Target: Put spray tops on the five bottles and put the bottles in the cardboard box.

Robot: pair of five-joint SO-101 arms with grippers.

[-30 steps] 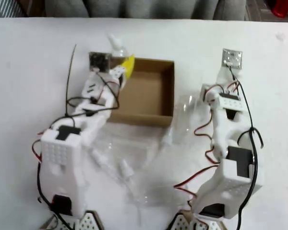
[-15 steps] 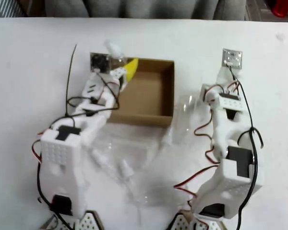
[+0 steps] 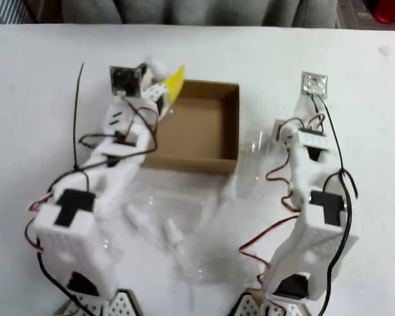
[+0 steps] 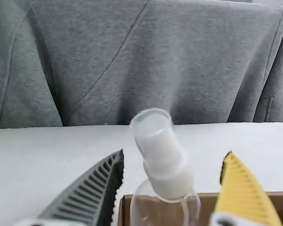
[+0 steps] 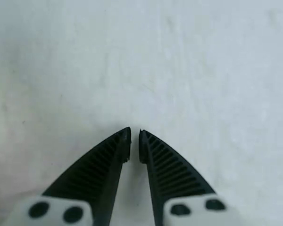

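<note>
The capped bottle [image 4: 166, 209], its white spray top [image 4: 155, 136] already seated and leaning slightly, stands in the far left corner of the cardboard box [image 3: 232, 125]. It sits between the grey and yellow fingers of the left gripper [image 4: 174, 155], which are open wide, clear of its body, with the box rim directly behind. Over the last second I have watched this arm swing outward. The bottle now sits in the box's outer corner, rather than in the gripper's hold, so I read the drop as already made. Nearer the arm bases, loose clear bottles [image 3: 184, 201] and two white spray tops [image 3: 174, 233] lie on the table [image 3: 39, 79] just in front of the box, which suggests most of the capping remains. The right gripper [image 5: 134, 136], its black fingers drawn nearly together on nothing, hovers over bare table beside the box and has edged only slightly.
</note>
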